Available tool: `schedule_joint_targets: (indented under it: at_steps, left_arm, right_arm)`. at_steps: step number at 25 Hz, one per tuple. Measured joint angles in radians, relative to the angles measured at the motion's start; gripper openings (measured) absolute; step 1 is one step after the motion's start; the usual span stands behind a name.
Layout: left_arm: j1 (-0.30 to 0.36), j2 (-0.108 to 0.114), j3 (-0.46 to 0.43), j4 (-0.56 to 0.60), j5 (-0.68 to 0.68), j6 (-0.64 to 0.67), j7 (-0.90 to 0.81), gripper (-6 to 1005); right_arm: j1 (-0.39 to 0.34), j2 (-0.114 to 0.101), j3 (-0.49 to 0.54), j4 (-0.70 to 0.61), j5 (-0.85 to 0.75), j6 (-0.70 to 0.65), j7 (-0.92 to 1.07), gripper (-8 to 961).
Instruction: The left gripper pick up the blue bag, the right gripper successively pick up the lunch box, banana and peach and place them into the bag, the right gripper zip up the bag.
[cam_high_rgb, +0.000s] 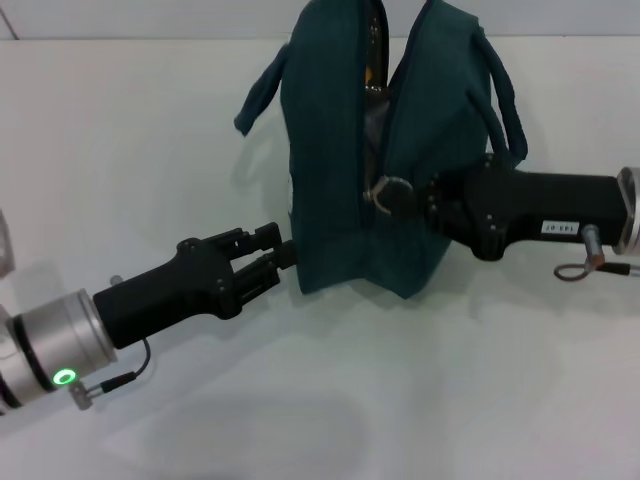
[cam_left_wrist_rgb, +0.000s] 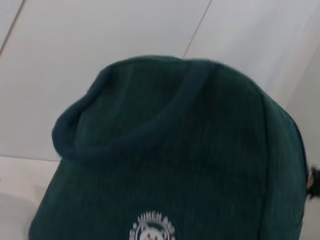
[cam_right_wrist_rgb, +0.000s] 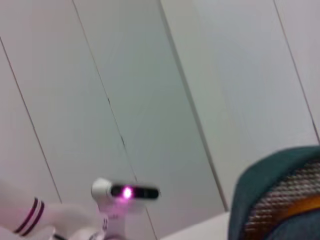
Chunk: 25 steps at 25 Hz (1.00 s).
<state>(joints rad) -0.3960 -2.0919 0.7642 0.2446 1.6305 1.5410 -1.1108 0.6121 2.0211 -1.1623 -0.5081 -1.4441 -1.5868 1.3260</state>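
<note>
The blue bag (cam_high_rgb: 330, 180) stands upright at the middle back of the white table, its central zip gaping from the ring pull (cam_high_rgb: 385, 193) up to the top. Silver lining and a strip of orange banana (cam_high_rgb: 372, 72) show in the gap. My right gripper (cam_high_rgb: 402, 196) reaches in from the right and is shut on the ring pull. My left gripper (cam_high_rgb: 288, 254) comes from the lower left and is part open beside the bag's lower left edge. The bag (cam_left_wrist_rgb: 170, 160) with its white logo fills the left wrist view. Bag rim (cam_right_wrist_rgb: 270, 190) and banana (cam_right_wrist_rgb: 300, 205) appear in the right wrist view. Lunch box and peach are hidden.
White table surface (cam_high_rgb: 350, 400) stretches in front of the bag and to both sides. The bag's two handles (cam_high_rgb: 262, 85) hang out left and right. A white device with a pink light (cam_right_wrist_rgb: 125, 192) appears far off in the right wrist view.
</note>
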Motion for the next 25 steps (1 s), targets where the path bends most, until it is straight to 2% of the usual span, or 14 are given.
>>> schedule_joint_targets:
  at_steps: [6, 13, 18, 25]
  left_arm:
    - [-0.026, -0.001, 0.001, -0.051, -0.012, -0.021, 0.056, 406]
    - [-0.032, -0.002, 0.003, -0.054, -0.012, -0.032, 0.061, 408]
    - [-0.033, -0.002, 0.001, -0.054, -0.012, -0.032, 0.062, 408]
    - [-0.035, -0.002, 0.001, -0.054, -0.012, -0.032, 0.062, 408]
  right_arm:
    - [0.026, -0.007, -0.013, 0.021, -0.007, 0.033, 0.037, 8]
    - [0.022, -0.016, -0.014, 0.006, -0.114, 0.071, 0.110, 9]
    - [0.015, -0.022, -0.014, 0.006, -0.130, 0.050, 0.126, 9]
    - [0.014, -0.051, -0.025, -0.016, -0.165, 0.018, 0.204, 9]
